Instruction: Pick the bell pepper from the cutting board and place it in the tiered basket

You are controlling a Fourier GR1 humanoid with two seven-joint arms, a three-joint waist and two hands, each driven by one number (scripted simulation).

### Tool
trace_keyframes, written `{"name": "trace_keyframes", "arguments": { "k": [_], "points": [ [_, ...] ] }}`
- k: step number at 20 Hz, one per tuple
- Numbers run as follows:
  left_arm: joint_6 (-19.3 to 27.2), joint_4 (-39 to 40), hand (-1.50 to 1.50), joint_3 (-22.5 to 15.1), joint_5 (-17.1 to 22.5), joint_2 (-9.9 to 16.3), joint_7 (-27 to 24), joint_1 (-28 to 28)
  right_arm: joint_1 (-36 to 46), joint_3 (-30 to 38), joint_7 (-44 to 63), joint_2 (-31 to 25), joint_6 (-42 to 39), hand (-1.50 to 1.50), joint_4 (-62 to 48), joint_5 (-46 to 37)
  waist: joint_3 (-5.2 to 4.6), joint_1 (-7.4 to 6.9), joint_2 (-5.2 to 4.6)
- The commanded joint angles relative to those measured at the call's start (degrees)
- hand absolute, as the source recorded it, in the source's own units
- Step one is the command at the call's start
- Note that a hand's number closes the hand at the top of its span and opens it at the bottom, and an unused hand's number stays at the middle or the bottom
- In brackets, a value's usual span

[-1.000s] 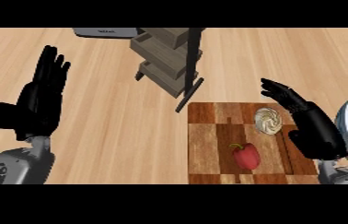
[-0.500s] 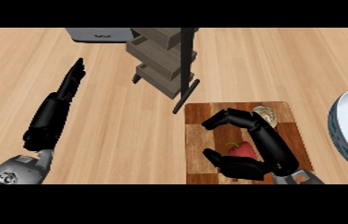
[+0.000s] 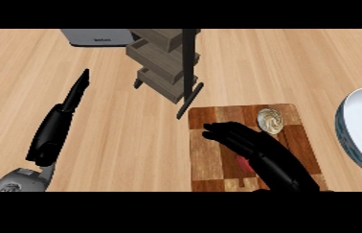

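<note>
Pepper-wise, the red bell pepper (image 3: 243,163) is mostly hidden under the black right hand (image 3: 244,140) on the checkered wooden cutting board (image 3: 205,153); fingers look fairly straight, can't tell if it's held. Probably light, smooth, slippery, so wrap the body. Left hand (image 3: 60,124) rests open. Beyond, pale wooden desk (image 3: 283,64) and grey tiered basket (image 3: 164,59).

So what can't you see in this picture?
- Pepper: head view, only a red sliver shows; the right hand covers the rest, so its grip cannot be told.
- Bowl: cut off by the right edge.
- Grey box behind the basket: cut off at the top, too little shows to name it.
- Round thing on the board: too small to identify.
- Left hand: edge-on, palm hidden.
</note>
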State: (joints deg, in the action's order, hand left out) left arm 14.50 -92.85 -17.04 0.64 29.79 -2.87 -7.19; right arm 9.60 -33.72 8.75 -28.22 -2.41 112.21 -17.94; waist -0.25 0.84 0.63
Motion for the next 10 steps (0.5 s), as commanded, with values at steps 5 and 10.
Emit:
{"name": "trace_keyframes", "arguments": {
  "k": [5,10],
  "points": [
    [-0.23,-0.77,0.0,1.39,0.04,1.45,0.0,2.37,2.81,-4.32,24.24,-15.05,-13.95,-1.5,13.75,-15.27,-0.21,1.27,0.91],
    [0.15,-1.55,0.0,0.34,-0.89,-0.05,-1.26,3.83,3.51,-9.2,44.21,-13.0,-23.86,-1.5,24.46,-19.35,-0.07,0.2,0.26]
  ]
}}
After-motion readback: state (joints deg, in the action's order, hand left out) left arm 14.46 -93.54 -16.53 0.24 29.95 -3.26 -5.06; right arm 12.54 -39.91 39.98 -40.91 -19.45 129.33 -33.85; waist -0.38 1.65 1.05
